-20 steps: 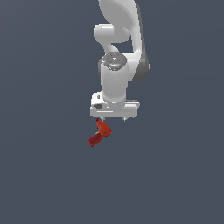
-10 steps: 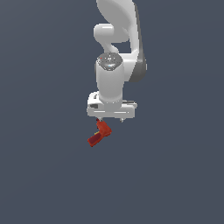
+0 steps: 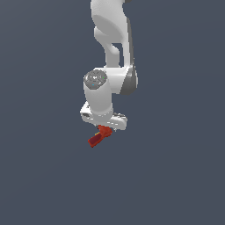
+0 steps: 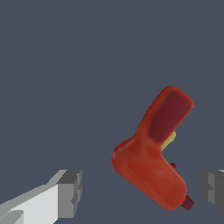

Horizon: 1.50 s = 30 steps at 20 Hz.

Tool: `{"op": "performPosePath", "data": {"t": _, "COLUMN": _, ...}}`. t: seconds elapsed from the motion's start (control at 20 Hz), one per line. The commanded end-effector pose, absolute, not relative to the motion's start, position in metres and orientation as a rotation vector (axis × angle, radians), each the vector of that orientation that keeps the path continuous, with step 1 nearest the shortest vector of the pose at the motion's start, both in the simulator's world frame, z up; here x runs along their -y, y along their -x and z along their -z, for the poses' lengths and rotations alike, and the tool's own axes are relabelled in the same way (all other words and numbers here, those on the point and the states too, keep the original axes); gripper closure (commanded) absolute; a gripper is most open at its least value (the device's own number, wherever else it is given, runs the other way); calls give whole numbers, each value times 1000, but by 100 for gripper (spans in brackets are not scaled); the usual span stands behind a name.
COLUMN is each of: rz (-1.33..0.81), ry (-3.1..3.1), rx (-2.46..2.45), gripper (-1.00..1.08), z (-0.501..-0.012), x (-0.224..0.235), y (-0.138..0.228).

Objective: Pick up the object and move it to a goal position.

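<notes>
The object is a small red-orange L-shaped toy drill lying on the grey floor, just below the white hand. In the wrist view it shows a blocky head, an angled handle and a yellow trigger. My gripper hangs right over it, pointing down. In the wrist view the gripper is open, one grey fingertip on one side of the drill and the other on the opposite side, both apart from it. The head lies between them, nearer the second fingertip.
Only a plain dark grey floor shows around the arm. The white arm rises straight above the hand.
The hand has come down and shifted slightly toward the exterior view's left, closer over the drill. The drill has stayed in place.
</notes>
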<state>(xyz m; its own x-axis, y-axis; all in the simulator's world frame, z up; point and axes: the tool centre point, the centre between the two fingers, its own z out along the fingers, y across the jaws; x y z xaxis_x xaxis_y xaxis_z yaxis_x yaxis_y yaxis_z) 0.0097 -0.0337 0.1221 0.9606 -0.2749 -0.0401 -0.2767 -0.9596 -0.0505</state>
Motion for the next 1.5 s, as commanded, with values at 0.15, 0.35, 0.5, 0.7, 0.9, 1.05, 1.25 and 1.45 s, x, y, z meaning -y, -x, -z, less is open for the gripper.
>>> {"op": "performPosePath", "data": {"t": 0.15, "rz": -99, "ry": 2974, "rx": -692, "gripper": -100, "z": -85, "x": 60, "y": -15}}
{"op": "performPosePath", "data": {"t": 0.35, "rz": -123, "ry": 2927, "rx": -818, "gripper": -100, "z": -66, "x": 73, "y": -16}}
{"op": "performPosePath", "data": {"t": 0.5, "rz": -133, "ry": 2904, "rx": -875, "gripper": -100, "z": -57, "x": 79, "y": -17}}
{"op": "performPosePath", "data": {"t": 0.7, "rz": -138, "ry": 2893, "rx": -902, "gripper": -100, "z": -53, "x": 82, "y": -17}}
{"op": "performPosePath", "data": {"t": 0.9, "rz": -138, "ry": 2896, "rx": -894, "gripper": -100, "z": -50, "x": 81, "y": -16}}
{"op": "performPosePath", "data": {"t": 1.05, "rz": -138, "ry": 2895, "rx": -898, "gripper": -100, "z": -39, "x": 80, "y": -15}}
{"op": "performPosePath", "data": {"t": 1.25, "rz": -138, "ry": 2893, "rx": -902, "gripper": -100, "z": -25, "x": 78, "y": -14}}
{"op": "performPosePath", "data": {"t": 1.45, "rz": -138, "ry": 2893, "rx": -902, "gripper": 108, "z": -24, "x": 78, "y": -14}}
